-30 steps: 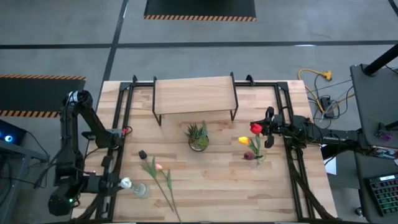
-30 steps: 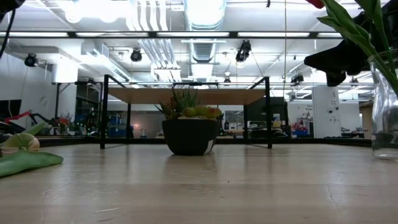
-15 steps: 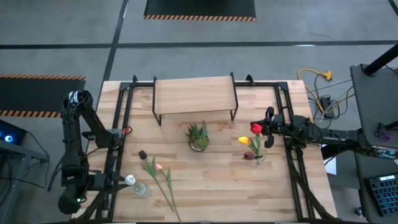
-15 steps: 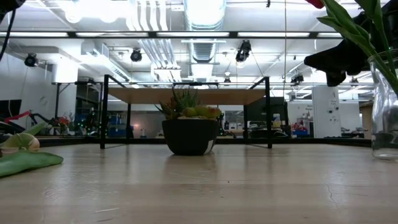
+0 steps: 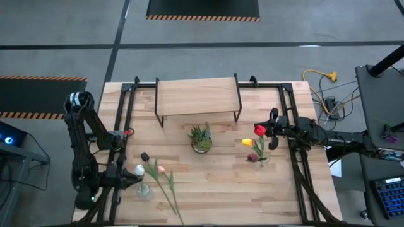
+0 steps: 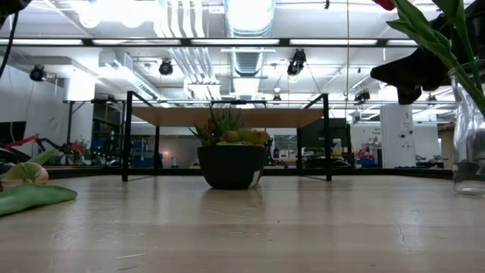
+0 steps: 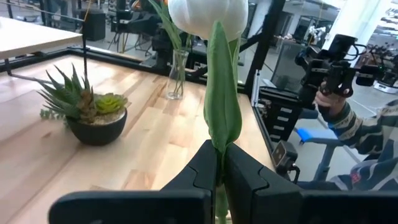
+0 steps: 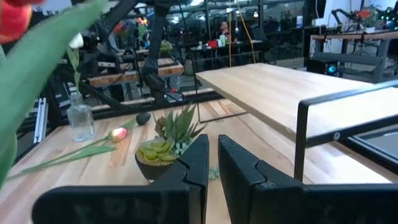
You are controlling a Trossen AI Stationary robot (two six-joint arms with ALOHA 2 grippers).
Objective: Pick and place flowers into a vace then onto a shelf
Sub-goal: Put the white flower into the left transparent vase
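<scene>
My left gripper (image 5: 130, 175) stands at the table's near left, shut on a white tulip (image 7: 208, 12) above a small glass vase (image 5: 144, 192). In the right wrist view its stem runs down to that vase's mouth (image 8: 78, 98). A pink tulip (image 5: 161, 169) and a dark one (image 5: 144, 156) lie flat on the table beside the vase. A second glass vase (image 7: 177, 74) at the right holds red, yellow and maroon tulips (image 5: 259, 130). Beside it my right gripper (image 5: 273, 133) waits, shut on nothing. The shelf (image 5: 197, 96) stands at the far middle. My left gripper pinches the white tulip's stem together with a long leaf (image 7: 221, 127) between its two fingers, some way below the head. The fingers come in level from the table's left, across the stem. The tulip stands upright, head up; whether its lower end is inside the vase cannot be told.
A small potted succulent (image 5: 201, 139) in a dark bowl sits mid-table in front of the shelf. Black frame rails (image 5: 120, 126) run along both table sides. A person holding a hand controller (image 7: 329, 62) is beyond the table's right side.
My left gripper has sunk toward the small vase with the white tulip and has rolled about its own axis, staying shut on the stem. The tulip's head now shows closer above the vase. The lying tulips, the right-hand vase and my right arm have kept still.
</scene>
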